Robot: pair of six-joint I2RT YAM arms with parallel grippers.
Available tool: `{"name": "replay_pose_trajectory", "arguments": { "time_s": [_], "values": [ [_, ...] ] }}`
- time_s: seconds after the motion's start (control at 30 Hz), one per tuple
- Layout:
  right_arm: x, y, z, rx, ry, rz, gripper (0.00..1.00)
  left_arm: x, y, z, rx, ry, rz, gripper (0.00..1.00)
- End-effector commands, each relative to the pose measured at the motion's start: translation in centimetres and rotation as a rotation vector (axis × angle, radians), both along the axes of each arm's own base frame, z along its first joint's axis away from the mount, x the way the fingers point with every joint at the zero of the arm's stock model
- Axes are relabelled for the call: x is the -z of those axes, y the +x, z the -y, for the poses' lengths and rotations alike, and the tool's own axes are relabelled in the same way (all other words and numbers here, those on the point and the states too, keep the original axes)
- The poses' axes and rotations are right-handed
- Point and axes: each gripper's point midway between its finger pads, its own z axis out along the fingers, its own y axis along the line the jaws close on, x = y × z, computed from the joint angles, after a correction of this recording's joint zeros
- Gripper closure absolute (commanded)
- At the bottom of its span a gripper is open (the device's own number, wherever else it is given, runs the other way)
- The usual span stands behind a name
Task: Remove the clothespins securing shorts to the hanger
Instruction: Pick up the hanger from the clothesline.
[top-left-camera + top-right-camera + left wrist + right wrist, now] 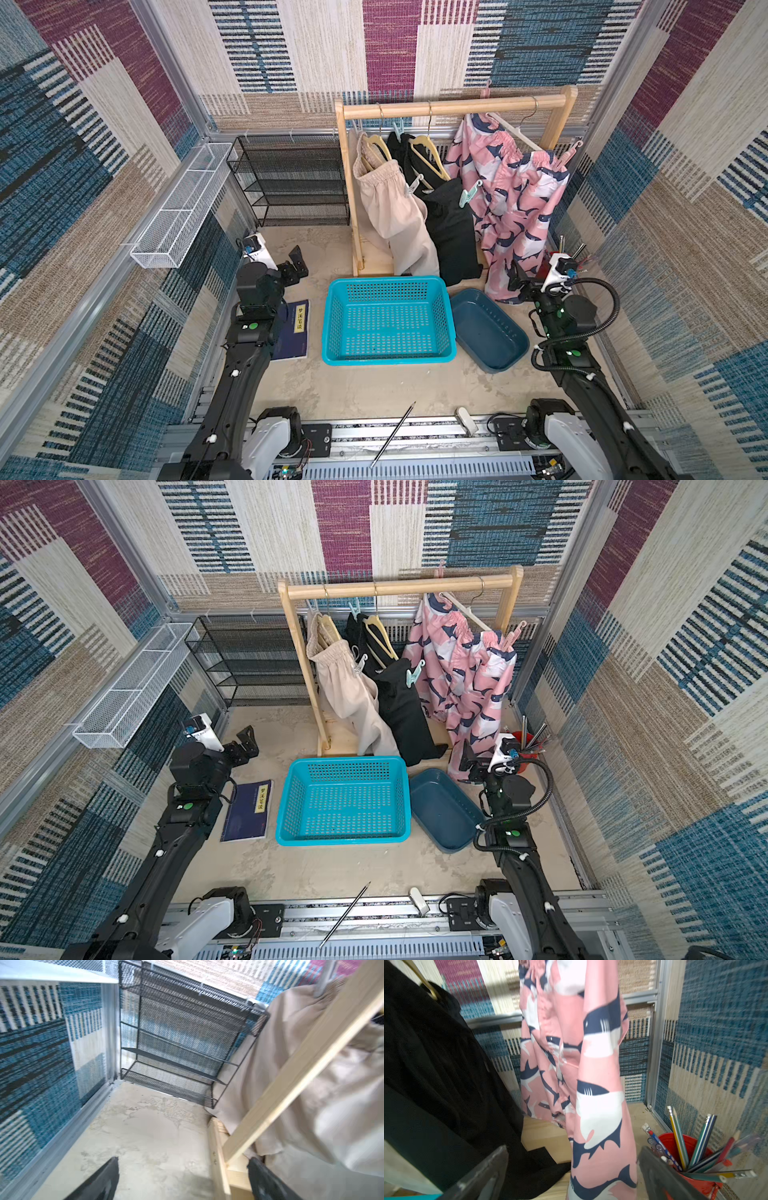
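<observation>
Three shorts hang on hangers from a wooden rail (453, 109): beige (390, 203), black (451, 224) and pink shark-print (515, 195). A white clothespin (414, 184) sits between the beige and black pairs. A teal clothespin (469, 193) clips the black pair, and another teal one (398, 129) sits higher up. A pink clothespin (571, 151) holds the pink waistband. My left gripper (294, 266) is open and raised left of the rack. My right gripper (517, 276) is open, with the pink shorts' leg (600, 1105) hanging in front of it, between its fingers (488, 1172).
A teal basket (386, 280) and a dark blue tub (490, 332) lie in front of the rack. A black mesh shelf (291, 183) and a white wire basket (183, 208) stand at the left. A notebook (293, 332), a pen (392, 434) and a red pencil cup (685, 1151) are nearby.
</observation>
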Motion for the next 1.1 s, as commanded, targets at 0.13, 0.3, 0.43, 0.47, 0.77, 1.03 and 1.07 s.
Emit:
{"name": "replay_pose_trajectory", "arguments": {
  "time_s": [0.13, 0.3, 0.43, 0.47, 0.77, 1.03, 1.07],
  "values": [
    [-0.7, -0.4, -3.1, -0.179, 0.141, -0.19, 0.01, -1.0, -2.7, 6.0, 0.328, -0.147, -0.145, 0.01],
    [-3.2, 0.2, -7.1, -0.306, 0.107, -0.236, 0.01, -0.9, -3.4, 6.0, 0.325, -0.154, -0.177, 0.01],
    [-5.6, 0.6, -10.8, -0.378, 0.068, -0.255, 0.01, -0.4, -3.3, 5.9, 0.317, -0.16, -0.211, 0.01],
    [-6.1, 0.7, -11.8, -0.389, 0.048, -0.258, 0.01, -0.2, -3.1, 5.9, 0.317, -0.164, -0.224, 0.01],
    [-9.6, 0.0, -18.5, -0.511, -0.077, -0.235, 0.01, 0.7, -2.7, 6.1, 0.324, -0.186, -0.26, 0.01],
    [-9.8, -0.6, -23.1, -0.567, -0.167, -0.225, 0.01, 0.6, -2.2, 6.2, 0.327, -0.196, -0.262, 0.01],
    [-10.0, -0.7, -23.6, -0.585, -0.173, -0.215, 0.01, 0.7, -2.2, 6.3, 0.328, -0.199, -0.264, 0.01]
  ]
}}
